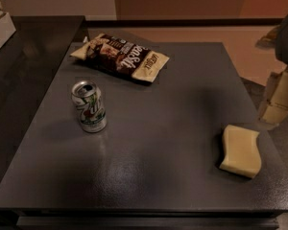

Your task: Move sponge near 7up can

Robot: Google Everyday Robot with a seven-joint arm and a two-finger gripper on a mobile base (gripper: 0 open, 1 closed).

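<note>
Fingers empty, gap untellable; gripper at right edge, beyond sponge. Drop squarely, pinch its narrow sides, carry left to can.

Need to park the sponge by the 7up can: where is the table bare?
Bare table stretches from the 7up can across to the sponge, and on the can's near side. Tighter behind it, toward the chip bag. The tool hangs past the table's right edge.

You get a dim, warm-toned view. A soft sheen of glare lies on the dark table, the 7up can and sponge cast faint shadows leftward, and the gripper sits half-lit at the right edge.
</note>
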